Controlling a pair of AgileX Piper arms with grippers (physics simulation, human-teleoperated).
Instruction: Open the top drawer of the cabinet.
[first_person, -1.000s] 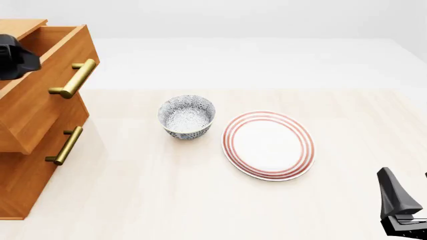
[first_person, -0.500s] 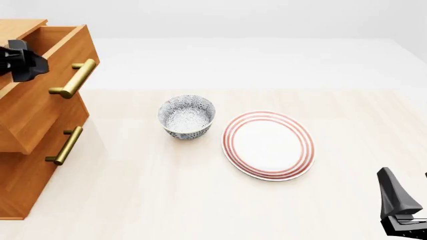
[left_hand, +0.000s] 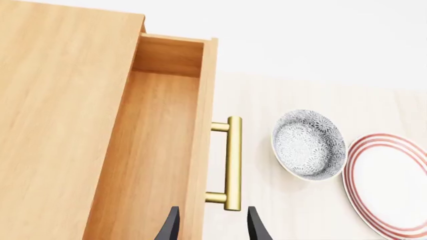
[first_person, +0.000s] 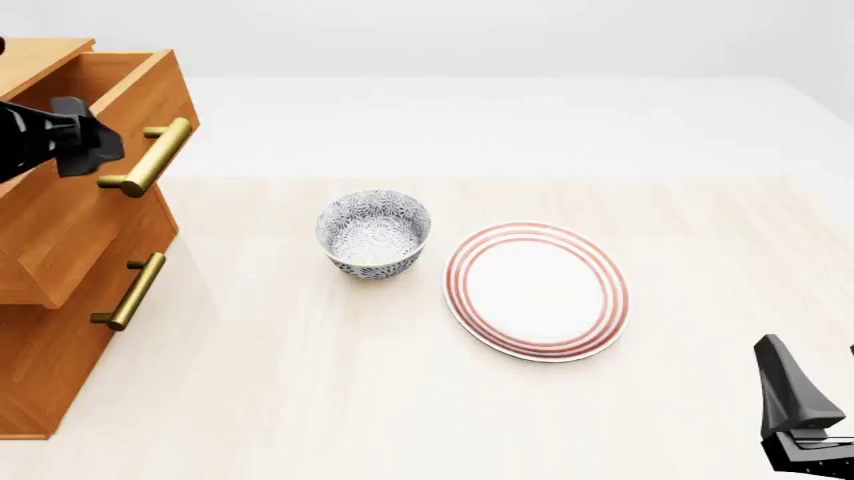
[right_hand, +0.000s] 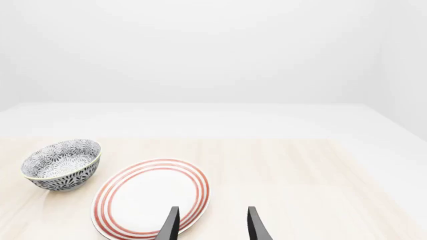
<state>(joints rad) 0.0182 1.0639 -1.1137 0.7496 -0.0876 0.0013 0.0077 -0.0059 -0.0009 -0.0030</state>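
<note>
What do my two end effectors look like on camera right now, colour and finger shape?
Both are plain black. The left end effector and right end effector each show two slim, tapering, blade-like fingers. From the front, the left's body is blocky and angular. No cables or markings are visible.

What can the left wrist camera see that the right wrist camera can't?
Only the left wrist view shows the orange-brown wooden cabinet, its pulled-out top drawer and the brass bar handle, with the left pincer open below that handle. Only the right wrist view shows the open right pincer and the whole plate. Both show the patterned grey bowl and the red-ringed white plate on the pale table.
</note>
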